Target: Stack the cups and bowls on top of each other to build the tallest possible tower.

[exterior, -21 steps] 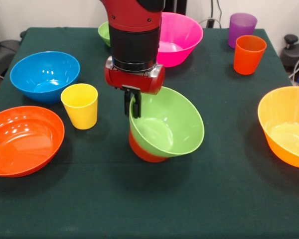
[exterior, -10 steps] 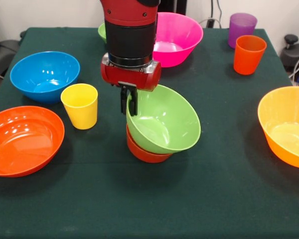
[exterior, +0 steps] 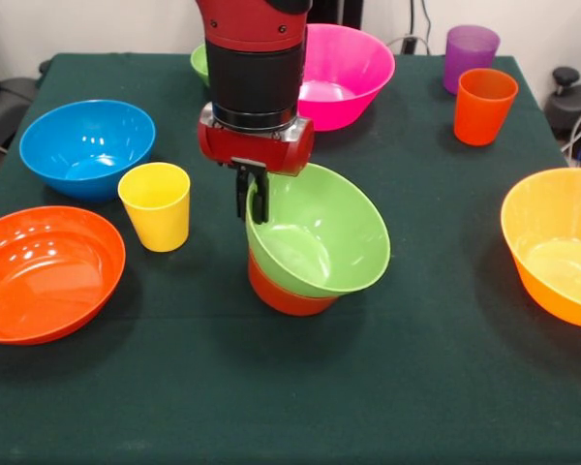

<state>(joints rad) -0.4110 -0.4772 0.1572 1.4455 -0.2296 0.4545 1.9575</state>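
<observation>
Two bowls make our tower from the front: the glossy medium green plastic bowl (exterior: 320, 232) sits tilted in the small red-orange plastic bowl (exterior: 283, 293) at mid-table. We see the black gripper (exterior: 254, 201) pinching the green bowl's rim beside the yellow plastic cup (exterior: 156, 204).

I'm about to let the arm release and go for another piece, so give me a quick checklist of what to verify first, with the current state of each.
1. Green bowl sits in the red bowl: ok, it is nested.
2. Green bowl level: not ok, it tilts down to the right.
3. Gripper state: closed on the green bowl's rim, one finger inside and one outside; ok for holding, not yet released.
4. Red bowl flat on the table: cannot tell, its base is partly hidden.
5. Room around the stack: ok, the yellow cup stands apart on the left.
6. Next piece free: ok, the yellow-orange bowl sits alone on the right.
</observation>
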